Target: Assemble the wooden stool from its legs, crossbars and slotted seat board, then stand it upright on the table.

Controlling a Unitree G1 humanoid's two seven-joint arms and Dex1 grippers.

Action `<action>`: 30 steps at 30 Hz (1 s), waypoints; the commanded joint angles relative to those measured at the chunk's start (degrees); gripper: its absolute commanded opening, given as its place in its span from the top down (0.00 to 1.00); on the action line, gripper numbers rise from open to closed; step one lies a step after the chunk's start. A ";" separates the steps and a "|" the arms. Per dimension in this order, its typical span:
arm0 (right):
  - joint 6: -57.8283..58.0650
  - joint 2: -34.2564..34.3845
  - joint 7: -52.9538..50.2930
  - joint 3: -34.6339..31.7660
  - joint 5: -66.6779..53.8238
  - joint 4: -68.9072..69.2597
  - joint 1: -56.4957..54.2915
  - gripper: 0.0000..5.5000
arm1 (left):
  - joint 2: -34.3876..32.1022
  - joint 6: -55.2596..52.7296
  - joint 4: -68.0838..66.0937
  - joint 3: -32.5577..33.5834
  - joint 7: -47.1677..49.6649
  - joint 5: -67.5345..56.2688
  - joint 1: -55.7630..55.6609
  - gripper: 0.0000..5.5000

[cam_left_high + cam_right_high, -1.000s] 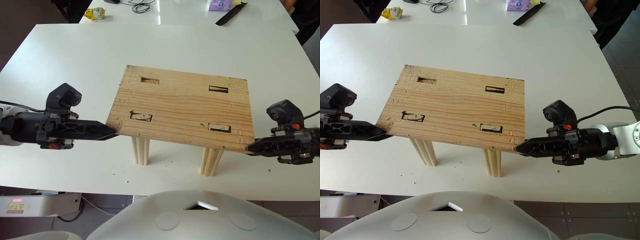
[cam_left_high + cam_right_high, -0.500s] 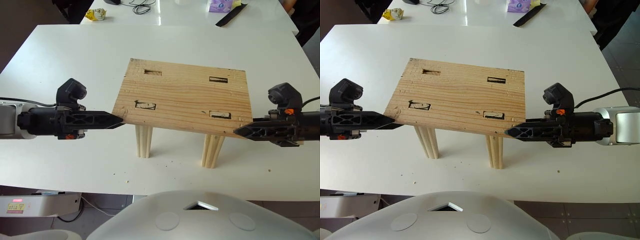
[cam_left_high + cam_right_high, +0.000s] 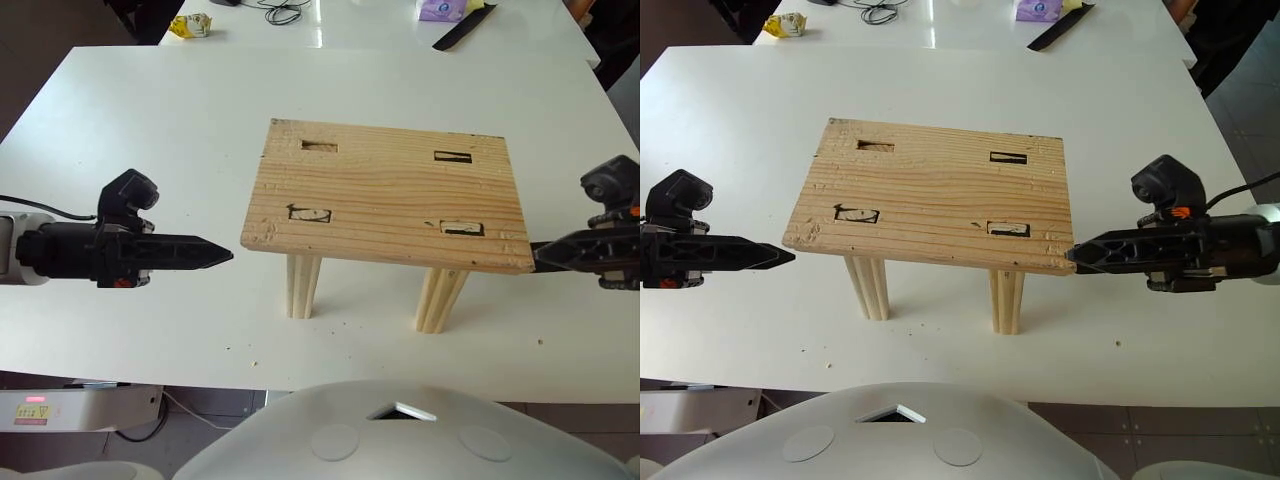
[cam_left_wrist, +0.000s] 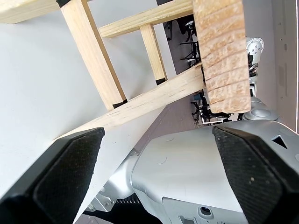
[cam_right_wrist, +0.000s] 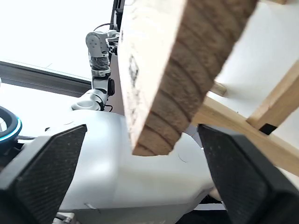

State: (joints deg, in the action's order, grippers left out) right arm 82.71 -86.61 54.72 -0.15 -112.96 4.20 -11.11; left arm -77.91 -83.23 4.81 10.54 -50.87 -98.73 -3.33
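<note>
The wooden stool stands upright on the white table (image 3: 150, 120), its slotted seat board (image 3: 385, 205) level and facing up. Two front legs (image 3: 303, 285) (image 3: 441, 298) rest on the tabletop. My left gripper (image 3: 225, 256) hovers just left of the seat's near left corner, apart from it and open. In the left wrist view its fingers (image 4: 65, 177) are spread, with legs and a crossbar (image 4: 149, 95) beyond them. My right gripper (image 3: 1072, 257) is open with its tip at the seat's near right corner. The board's end (image 5: 177, 70) shows between its spread fingers (image 5: 46, 182).
A second white table behind carries a yellow wrapper (image 3: 190, 27), a purple box (image 3: 440, 10), a black strip (image 3: 462, 27) and cables (image 3: 285, 12). Wood crumbs (image 3: 255, 362) lie near the table's front edge. Bare tabletop surrounds the stool.
Both grippers held the seat's near corners while the stool was tilted. The stool now stands level; the left gripper has let go and drawn back left, the right has drawn back right.
</note>
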 commanded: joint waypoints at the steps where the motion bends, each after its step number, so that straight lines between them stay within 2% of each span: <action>1: 2.37 -2.29 1.52 0.76 0.02 -2.27 -5.85 0.21 | 1.64 -1.23 3.43 6.14 -0.90 1.78 5.43 0.22; 4: 2.85 -2.78 -0.11 -3.37 0.83 1.31 -0.35 0.21 | 3.79 -2.54 10.64 13.52 -4.73 5.55 12.80 0.22; 6: 3.29 0.05 -1.14 -9.58 5.19 6.02 6.08 0.21 | 5.15 -2.35 15.08 16.56 -7.63 8.77 16.96 0.22; 9: 3.46 6.29 -1.39 -17.58 15.26 16.22 17.94 0.21 | 6.96 0.45 21.77 17.28 -11.15 14.33 21.58 0.22; 12: 0.43 11.80 -2.46 -20.22 21.93 25.31 26.14 0.21 | 8.69 5.06 25.77 14.76 -12.95 20.30 23.90 0.22; 15: -2.86 16.50 -4.32 -19.17 26.63 31.09 31.27 0.21 | 10.87 10.67 27.99 10.06 -12.73 27.02 24.57 0.22; 16: -4.02 18.12 -5.62 -18.31 27.70 32.12 32.25 0.24 | 11.89 12.39 28.44 8.43 -12.21 28.92 24.46 0.22; 22: -9.08 26.06 -13.82 -13.01 29.32 33.38 33.37 0.40 | 17.88 17.90 27.69 0.28 -8.92 35.48 22.87 0.39; 25: -11.21 29.40 -17.93 -9.93 31.36 32.06 30.85 0.50 | 21.73 20.33 27.59 -2.93 -5.58 38.45 22.02 0.49; 30: -14.19 33.30 -19.11 -5.34 38.63 26.23 25.43 0.64 | 29.07 24.23 25.03 -8.17 1.55 44.55 19.40 0.64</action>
State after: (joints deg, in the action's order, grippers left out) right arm 70.01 -54.35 36.32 -6.71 -77.50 32.64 16.87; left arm -50.88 -60.68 30.87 4.13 -51.89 -56.79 17.61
